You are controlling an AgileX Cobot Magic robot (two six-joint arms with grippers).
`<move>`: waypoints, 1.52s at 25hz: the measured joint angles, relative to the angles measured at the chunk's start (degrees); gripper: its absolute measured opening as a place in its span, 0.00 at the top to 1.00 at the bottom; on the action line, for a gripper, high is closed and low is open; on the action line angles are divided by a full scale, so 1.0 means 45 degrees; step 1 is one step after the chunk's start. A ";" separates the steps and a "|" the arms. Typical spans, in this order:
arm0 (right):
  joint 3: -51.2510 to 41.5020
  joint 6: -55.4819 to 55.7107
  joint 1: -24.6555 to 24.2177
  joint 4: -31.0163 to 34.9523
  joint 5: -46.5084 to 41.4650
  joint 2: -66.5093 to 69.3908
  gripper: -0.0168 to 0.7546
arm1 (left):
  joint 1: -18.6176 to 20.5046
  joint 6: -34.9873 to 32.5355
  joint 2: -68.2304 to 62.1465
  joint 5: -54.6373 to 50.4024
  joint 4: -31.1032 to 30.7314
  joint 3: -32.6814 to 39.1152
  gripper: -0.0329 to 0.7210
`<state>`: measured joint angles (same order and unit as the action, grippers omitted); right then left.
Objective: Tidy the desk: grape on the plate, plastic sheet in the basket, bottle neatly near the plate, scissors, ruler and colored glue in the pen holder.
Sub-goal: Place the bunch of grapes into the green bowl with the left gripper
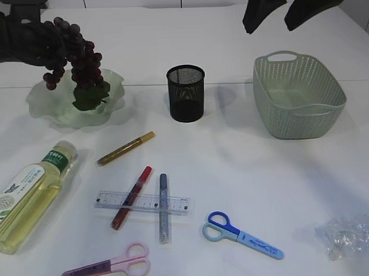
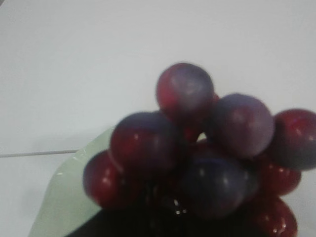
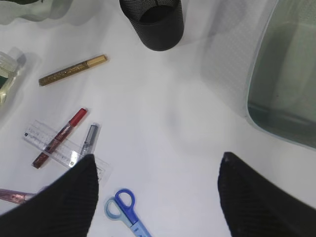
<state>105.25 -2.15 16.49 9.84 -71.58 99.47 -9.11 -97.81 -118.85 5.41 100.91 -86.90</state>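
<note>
Grapes over the plate!
Left gripper [image 1: 45, 46] clutches the grape bunch [image 1: 78, 57] above the far-left plate [image 1: 44, 106]; right gripper [image 3: 158, 197] hangs released.

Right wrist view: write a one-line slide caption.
Open right gripper above glue pens, ruler and blue scissors.

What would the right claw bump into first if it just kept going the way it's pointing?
Probably bare table. The open right gripper points down at empty white surface between the blue scissors and the basket; nothing lies between its fingers. Depth is hard to judge.
</note>
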 joint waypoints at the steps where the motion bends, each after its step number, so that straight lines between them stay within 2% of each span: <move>1: 0.0000 0.0000 0.0000 -0.0054 0.0000 0.0000 0.22 | 0.0000 0.0000 -0.0197 0.0000 0.0026 -0.0091 0.87; 11: 0.0000 0.0000 0.0000 -0.0536 -0.0018 0.0000 0.22 | 0.0261 0.0000 -0.1595 0.0000 0.0494 -0.0765 0.87; 27: 0.0000 -0.0006 0.0000 -0.0717 -0.0018 0.0000 0.22 | 0.0523 0.0000 -0.2499 -0.0468 0.0581 -0.0830 0.85; 32: 0.0000 -0.0006 0.0000 -0.0740 -0.0018 0.0000 0.22 | 0.0523 0.0000 -0.2499 -0.0595 0.0589 -0.0830 0.75; 38: 0.0000 -0.0006 0.0000 -0.0740 -0.0018 0.0000 0.22 | 0.0523 0.0000 -0.2499 -0.0635 0.0589 -0.0830 0.49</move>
<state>105.25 -2.18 16.49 6.50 -71.66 99.47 -6.76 -97.81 -130.09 2.56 103.56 -90.64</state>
